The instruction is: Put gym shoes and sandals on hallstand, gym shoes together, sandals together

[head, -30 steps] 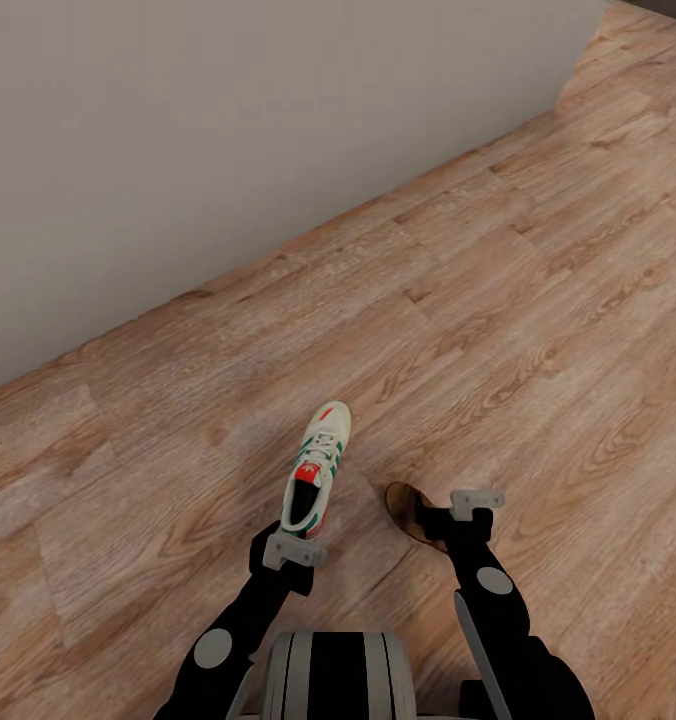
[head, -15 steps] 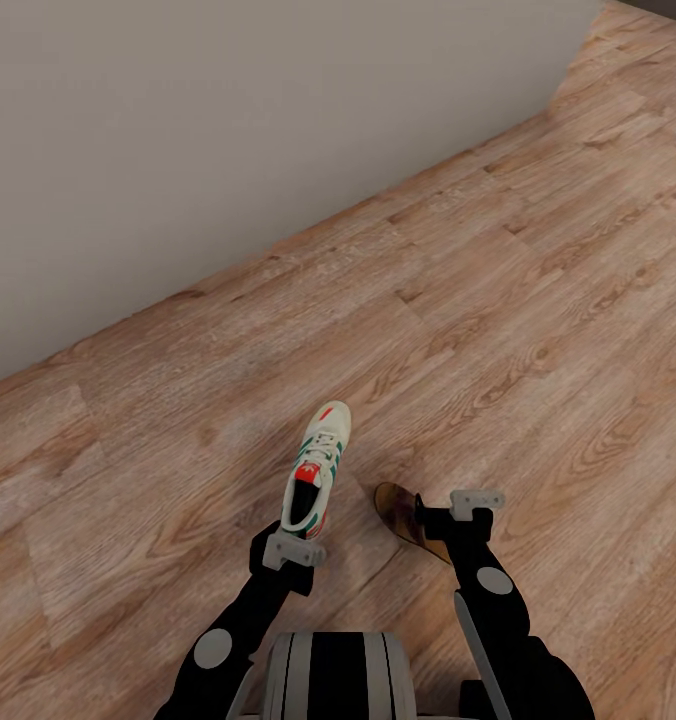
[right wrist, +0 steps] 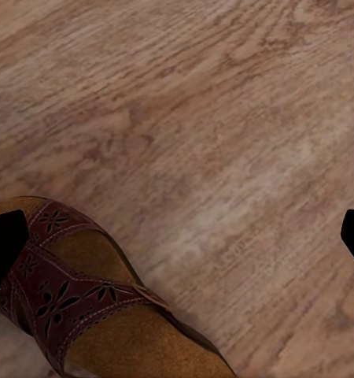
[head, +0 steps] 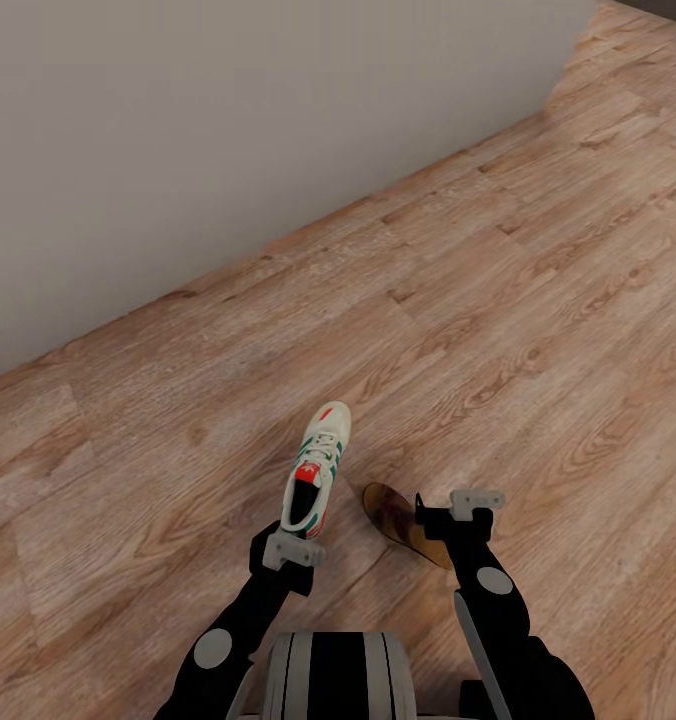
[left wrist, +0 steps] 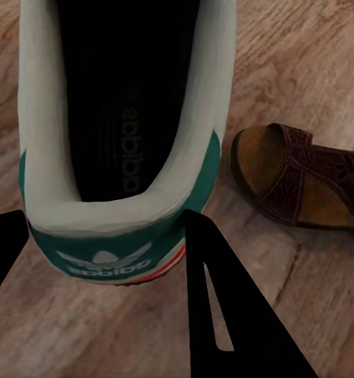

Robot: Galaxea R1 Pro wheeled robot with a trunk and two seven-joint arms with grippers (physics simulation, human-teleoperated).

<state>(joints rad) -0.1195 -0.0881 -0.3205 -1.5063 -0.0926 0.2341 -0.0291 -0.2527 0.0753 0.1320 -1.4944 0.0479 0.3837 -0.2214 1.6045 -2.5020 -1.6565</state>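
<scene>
One cream-white gym shoe (head: 318, 465) with green stripes hangs just above the corridor floor (head: 538, 300). My left gripper (head: 294, 535) is shut on its heel. In the left wrist view the two black fingers flank the green heel (left wrist: 106, 244) of that shoe. One dark brown sandal (head: 396, 518) with a tan footbed lies on the planks, right beside my right gripper (head: 448, 515). That gripper is open: in the right wrist view its fingertips (right wrist: 4, 236) stand far apart, with the sandal (right wrist: 82, 315) near one of them and not between them. The sandal (left wrist: 303, 177) lies beside the held shoe.
A plain grey wall (head: 228, 130) runs diagonally along the far side of the floor, ending at a corner at the upper right. Wood planks stretch open to the right and ahead. My trunk (head: 338, 675) sits at the bottom of the head view.
The whole head view has shifted: floor and sandal slid a little left, so the camera has turned. The gym shoe stays fixed in my left gripper.
</scene>
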